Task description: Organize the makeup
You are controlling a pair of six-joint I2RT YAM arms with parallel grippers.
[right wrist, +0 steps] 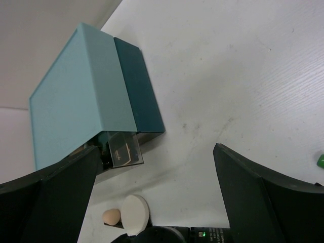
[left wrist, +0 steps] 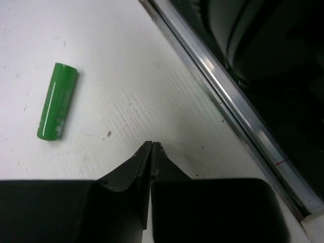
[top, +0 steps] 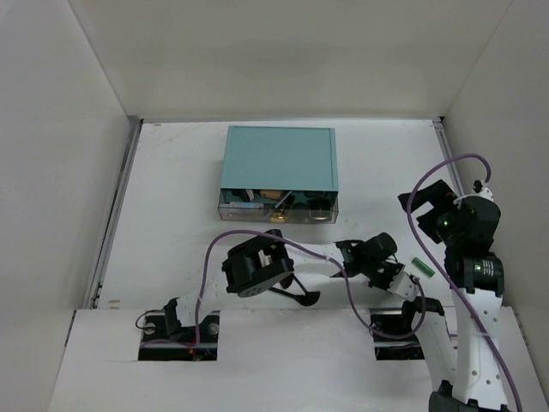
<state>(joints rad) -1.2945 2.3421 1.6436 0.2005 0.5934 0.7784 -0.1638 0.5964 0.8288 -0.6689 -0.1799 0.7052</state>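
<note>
"Lying on its side on the white table [left wrist: 126, 45], the green tube [left wrist: 57, 101] sits well to the left of the left gripper [left wrist: 152, 146] in that wrist's view. Are the fingers on it?"

"No. They are pressed together with nothing between them, tips aimed at bare table near the metal rail [left wrist: 228, 101]. The tube is clear of them."

"And the other arm?"

"The right gripper [right wrist: 157, 149] is spread wide and empty, hanging above the table. Its camera looks toward the teal drawer box [right wrist: 76, 96], whose clear drawer [right wrist: 124, 152] is pulled out with small things inside. The round cream puff [right wrist: 135, 212] and peach sponge [right wrist: 112, 216] lie side by side near the bottom edge of that view."

"So the step in hand is fetching the tube?"

"Most likely. To do it well, the left arm should part its fingers first and swing across until the tube lies between them. The wrist should turn so the pads close across the tube's short width, not along its length. A round tube may roll if one pad meets it first, so the gripper should come down centred. Then it can carry the tube to the drawer."
</note>
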